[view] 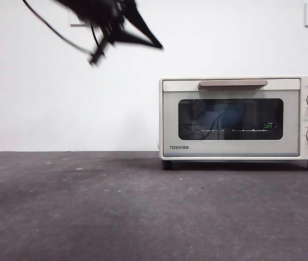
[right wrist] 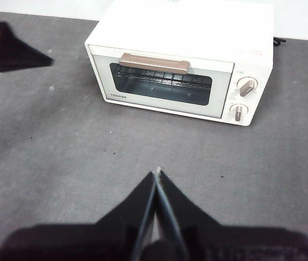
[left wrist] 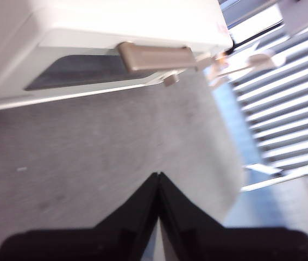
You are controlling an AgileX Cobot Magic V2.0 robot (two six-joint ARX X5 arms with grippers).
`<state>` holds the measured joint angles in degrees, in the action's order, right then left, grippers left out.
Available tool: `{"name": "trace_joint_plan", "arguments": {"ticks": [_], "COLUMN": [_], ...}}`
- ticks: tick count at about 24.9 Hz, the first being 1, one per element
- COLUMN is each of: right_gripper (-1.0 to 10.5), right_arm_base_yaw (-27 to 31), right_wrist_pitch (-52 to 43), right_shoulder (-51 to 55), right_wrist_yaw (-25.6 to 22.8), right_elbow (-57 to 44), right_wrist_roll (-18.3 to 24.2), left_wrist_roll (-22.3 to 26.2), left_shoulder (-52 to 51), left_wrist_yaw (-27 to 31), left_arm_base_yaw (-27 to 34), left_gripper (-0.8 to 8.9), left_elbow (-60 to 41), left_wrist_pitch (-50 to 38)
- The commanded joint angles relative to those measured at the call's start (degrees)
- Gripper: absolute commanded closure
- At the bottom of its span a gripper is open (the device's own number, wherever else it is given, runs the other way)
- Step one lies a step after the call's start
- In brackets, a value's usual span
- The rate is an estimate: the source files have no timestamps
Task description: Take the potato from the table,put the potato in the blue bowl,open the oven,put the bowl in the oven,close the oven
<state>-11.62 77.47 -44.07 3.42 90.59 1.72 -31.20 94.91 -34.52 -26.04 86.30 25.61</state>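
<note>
You have the cream-white toaster oven (view: 240, 117) far right, door shut, bowl faintly visible inside; left gripper (left wrist: 158, 179), clenched empty, is nearer its beige bar handle (left wrist: 156, 57).

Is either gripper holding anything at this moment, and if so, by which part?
Nothing is held. The left gripper and right gripper both show shut jaws with nothing between them, above the dark grey table.

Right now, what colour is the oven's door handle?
Beige-brown handle on the cream oven; clearest in the right wrist view.

Glossy oven (view: 243, 117) glass, seemingly matt table (view: 88, 206)
</note>
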Motion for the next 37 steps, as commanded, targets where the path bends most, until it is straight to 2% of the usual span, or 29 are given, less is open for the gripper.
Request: {"name": "trace_joint_plan", "arguments": {"ticks": [1, 2, 4, 7, 9, 15, 19, 35, 36, 37], "right_gripper": [9.5, 9.5, 9.5, 9.5, 9.5, 9.5, 9.5, 9.5, 9.5, 9.5], "right_arm_base_yaw": [0.0, 0.0, 0.0, 0.0, 0.0, 0.0, 0.0, 0.0, 0.0, 0.0], "right_wrist_pitch": [1.0, 1.0, 1.0, 1.0, 1.0, 1.0, 1.0, 1.0, 1.0, 1.0], "right_shoulder": [0.0, 0.0, 0.0, 0.0, 0.0, -0.1, -0.4, -6.2, -6.9, -7.6], "right_wrist_yaw": [0.0, 0.0, 0.0, 0.0, 0.0, 0.0, 0.0, 0.0, 0.0, 0.0], "right_elbow": [-0.6, -0.6, -0.6, -0.6, -0.6, -0.6, -0.6, -0.5, -0.5, -0.5], "right_wrist_roll": [-0.2, -0.2, -0.2, -0.2, -0.2, -0.2, -0.6, -0.5, -0.5, -0.5], "left_wrist_roll": [19.2, 23.3, 27.4, 28.4, 28.4, 28.7, 30.0, 29.9, 30.4, 35.6], "left_shoulder": [-5.0, -7.4, -10.9, -15.7, -18.8, -26.8, -29.7, -29.5, -29.3, -29.3], "left_wrist_yaw": [6.3, 10.2, 17.7, 26.2, 28.3, 28.7, 28.6, 28.6, 28.6, 30.1], "left_arm_base_yaw": [-1.5, -2.4, -4.4, -8.0, -10.0, -14.3, -14.8, -14.7, -14.7, -14.4], "left_gripper": [8.19, 8.19, 8.19, 8.18, 8.18, 8.18, 8.18, 8.18, 8.18, 8.18], "left_elbow": [-0.2, -0.2, -0.2, -0.2, -0.2, -0.2, -0.2, -0.2, -0.2, -0.2], "left_wrist_pitch": [9.4, 13.9, 20.6, 27.0, 28.8, 29.8, 30.7, 30.3, 30.2, 29.5]}}
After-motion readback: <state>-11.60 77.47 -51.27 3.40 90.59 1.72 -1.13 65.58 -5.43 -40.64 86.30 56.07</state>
